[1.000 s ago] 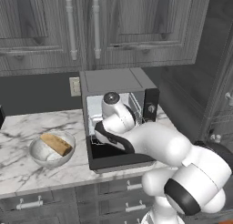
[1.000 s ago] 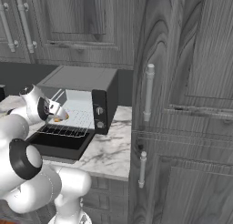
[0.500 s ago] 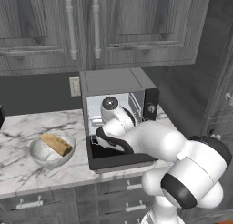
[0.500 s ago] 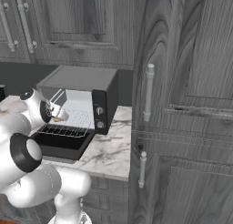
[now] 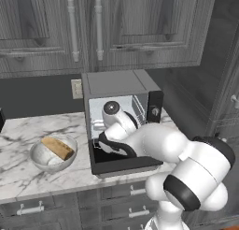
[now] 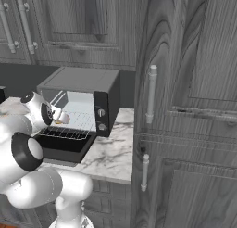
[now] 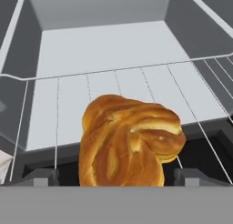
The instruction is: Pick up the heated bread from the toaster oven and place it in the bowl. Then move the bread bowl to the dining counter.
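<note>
— Where was the two-finger pincer [image 7: 116, 180] at that moment?

— Spread to its widest, gripping nothing, one dark fingertip [image 7: 45, 176] on each side of the twisted golden-brown bread [image 7: 128, 143], which lay at the front of the wire rack [image 7: 68, 91] inside the boxy grey toaster oven [image 5: 120, 117], whose black door [image 5: 122, 164] hung down.

— How should the grasp have been made?

— I judged it best to ease in a touch further, centre the fingers across the bread's thickest part, and shut gently, since it looked soft and lumpy. Then lift clear of the wires before backing out.

— And the destination?

— The round marbled grey-white bowl [image 5: 52, 155] sat on the marble worktop [image 5: 23, 173] just left of the oven, already holding a long tan baguette piece [image 5: 58, 147].
</note>
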{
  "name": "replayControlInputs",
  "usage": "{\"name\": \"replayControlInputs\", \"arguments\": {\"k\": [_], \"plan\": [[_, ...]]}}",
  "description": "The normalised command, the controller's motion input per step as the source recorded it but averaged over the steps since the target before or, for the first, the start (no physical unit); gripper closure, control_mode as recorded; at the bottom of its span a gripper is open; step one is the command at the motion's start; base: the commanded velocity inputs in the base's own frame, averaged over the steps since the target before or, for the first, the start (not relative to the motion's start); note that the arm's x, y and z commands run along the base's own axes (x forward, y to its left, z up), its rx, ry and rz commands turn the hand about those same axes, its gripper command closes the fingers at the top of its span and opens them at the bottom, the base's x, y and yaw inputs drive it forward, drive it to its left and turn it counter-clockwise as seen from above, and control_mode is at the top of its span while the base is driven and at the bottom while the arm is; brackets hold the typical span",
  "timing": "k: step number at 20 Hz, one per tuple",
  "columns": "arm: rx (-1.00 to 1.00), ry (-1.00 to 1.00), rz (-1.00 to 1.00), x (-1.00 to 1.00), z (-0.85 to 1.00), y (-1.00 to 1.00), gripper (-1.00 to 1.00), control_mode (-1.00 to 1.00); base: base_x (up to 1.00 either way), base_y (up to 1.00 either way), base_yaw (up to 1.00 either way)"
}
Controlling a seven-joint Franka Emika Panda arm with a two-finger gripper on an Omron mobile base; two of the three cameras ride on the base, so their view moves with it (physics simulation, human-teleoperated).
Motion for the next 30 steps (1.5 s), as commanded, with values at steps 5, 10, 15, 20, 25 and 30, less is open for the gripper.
{"name": "replayControlInputs", "arguments": {"k": [5,10,15,20,25,30], "plan": [[0.00,0.00,0.00,0.00,-0.01,0.00,1.00,-1.00,0.00,0.00,0.00],[0.00,0.00,0.00,-0.01,0.00,0.00,1.00,-1.00,0.00,0.00,0.00],[0.01,0.00,0.00,-0.51,0.05,0.01,1.00,-1.00,0.00,0.00,0.00],[0.01,-0.11,0.09,-0.99,0.67,0.21,1.00,-1.00,0.00,0.00,0.00],[0.00,-0.07,0.18,-0.93,0.85,0.50,1.00,-1.00,0.00,0.00,0.00],[0.00,-0.06,0.22,-0.51,0.51,0.90,1.00,-1.00,0.00,0.00,0.00]]}}
